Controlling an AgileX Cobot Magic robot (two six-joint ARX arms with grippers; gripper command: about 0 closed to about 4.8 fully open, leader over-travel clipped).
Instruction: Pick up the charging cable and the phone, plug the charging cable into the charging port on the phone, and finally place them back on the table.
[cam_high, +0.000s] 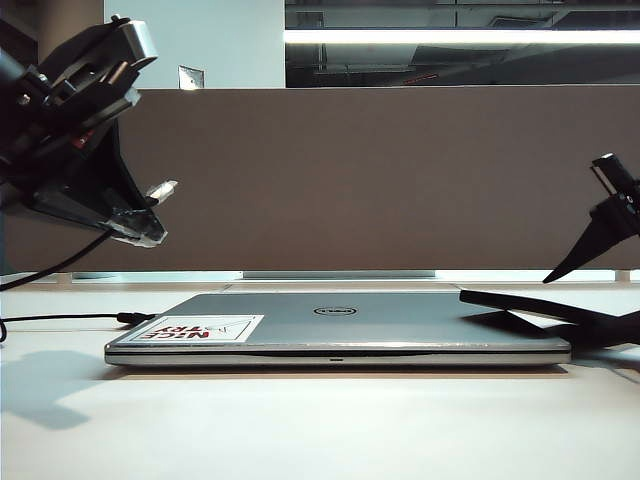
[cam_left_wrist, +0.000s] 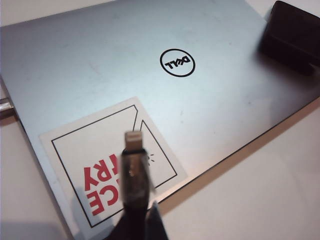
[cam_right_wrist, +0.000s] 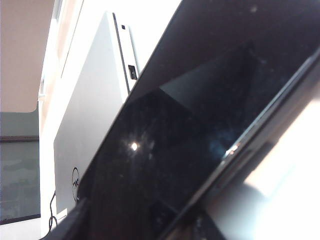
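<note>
two arms in play. left tool (cam_high: 150, 215) hangs raised above the left end of the closed silver dell laptop with a red-lettered sticker (cam_high: 340, 325), clamped shut on the thin black charging cable with its small silvery plug (cam_left_wrist: 134, 150); the plug juts out past the fingertips, and the cord trails down to the white bench (cam_high: 300, 430). right tool (cam_high: 615, 225) sits low at the laptop's right end, close around the thin glossy black phone (cam_right_wrist: 165, 145); its wrist view is filled by the phone's face, and whether the jaws have closed on it i cannot tell. judged step: pickup of the phone, cable already in hand. next move calls for a firm grip and lift, leaving the port edge clear. grey-brown divider panel (cam_high: 380, 180) backs the bench; dim room with a ceiling light strip beyond.
</note>
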